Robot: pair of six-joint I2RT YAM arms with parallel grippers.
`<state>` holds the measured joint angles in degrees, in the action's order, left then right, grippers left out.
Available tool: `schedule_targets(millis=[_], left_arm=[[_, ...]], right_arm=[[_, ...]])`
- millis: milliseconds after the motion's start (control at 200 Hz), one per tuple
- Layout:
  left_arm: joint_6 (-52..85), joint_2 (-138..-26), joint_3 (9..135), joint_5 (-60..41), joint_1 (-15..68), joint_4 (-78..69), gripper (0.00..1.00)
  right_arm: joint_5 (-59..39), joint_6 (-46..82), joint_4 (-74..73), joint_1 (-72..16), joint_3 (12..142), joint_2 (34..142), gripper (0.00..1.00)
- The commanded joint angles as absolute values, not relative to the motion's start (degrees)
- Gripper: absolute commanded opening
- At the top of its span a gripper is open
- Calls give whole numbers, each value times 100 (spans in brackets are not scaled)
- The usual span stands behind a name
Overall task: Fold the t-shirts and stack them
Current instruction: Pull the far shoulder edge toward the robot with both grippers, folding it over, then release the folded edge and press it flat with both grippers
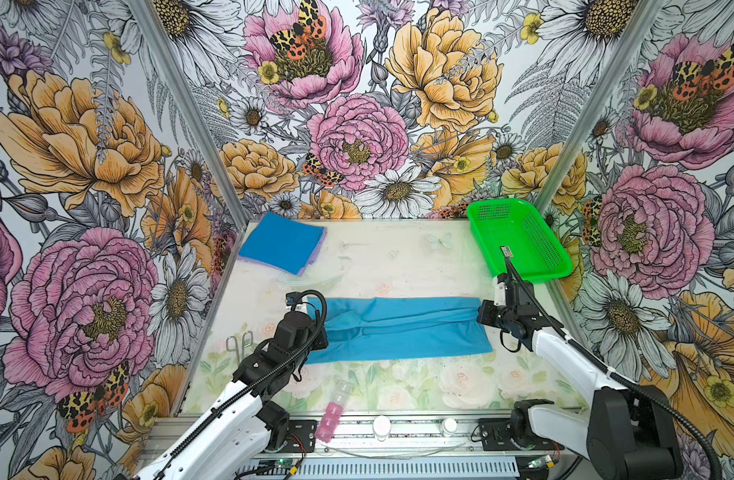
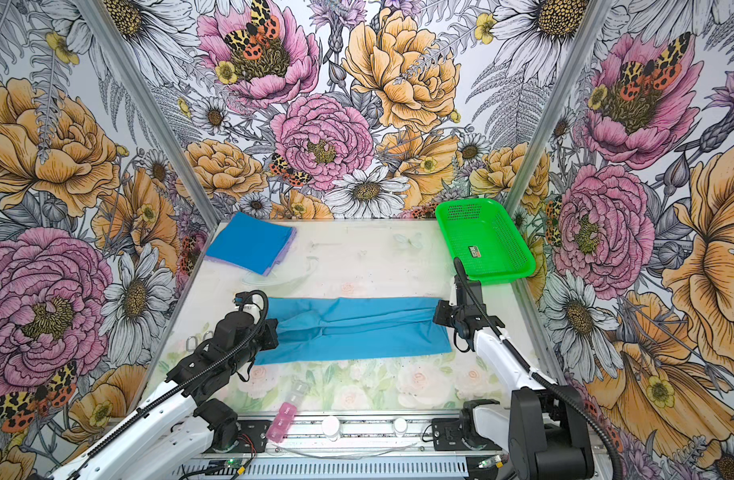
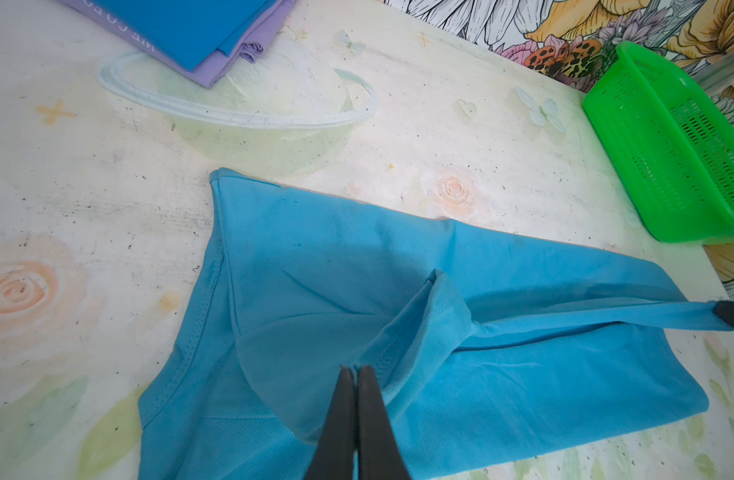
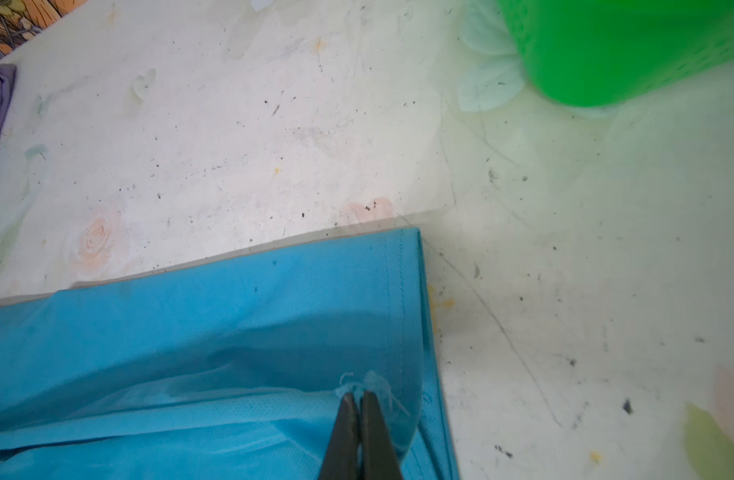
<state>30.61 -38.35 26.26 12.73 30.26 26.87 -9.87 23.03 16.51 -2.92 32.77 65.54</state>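
Left pincer [image 3: 355, 371]: jaws pressed together, clamping a raised fold of the teal t-shirt [image 1: 402, 328]. Right pincer [image 4: 359, 395]: likewise clamped, on the opposite hem. The shirt lies as a long band across the table [image 1: 398, 266]. The folded stack [image 1: 282, 245], blue over lavender, sits at the far left corner.

A teal-blue t-shirt [image 1: 398, 328] lies as a long band across the table [image 1: 398, 266], the left gripper [image 1: 320, 332] at its left end and the right gripper [image 1: 483, 313] at its right. A folded stack [image 1: 280, 247], blue over lavender, sits at the far left corner, and a green basket [image 1: 539, 249] at the far right.
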Motion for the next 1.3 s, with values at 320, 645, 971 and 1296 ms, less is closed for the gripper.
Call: schedule_targets(millis=[320,645,971,1296], left_arm=[[3156,-3790,2523,1468,3067,2759,0],[3189,-3566,2506,1581,3053,2968,0],[3231,-3432,2494,1670,3052,3080,0],[3205,-3419,2539,1521,3061,3006,10]], right_arm=[[-1002,2736,1539,-255,3136,5300,77],[-2215,2594,1644,-264,4140,7178,92],[-2341,2986,1854,-525,3905,7556,99],[-2006,3323,2367,-747,3360,6560,99]])
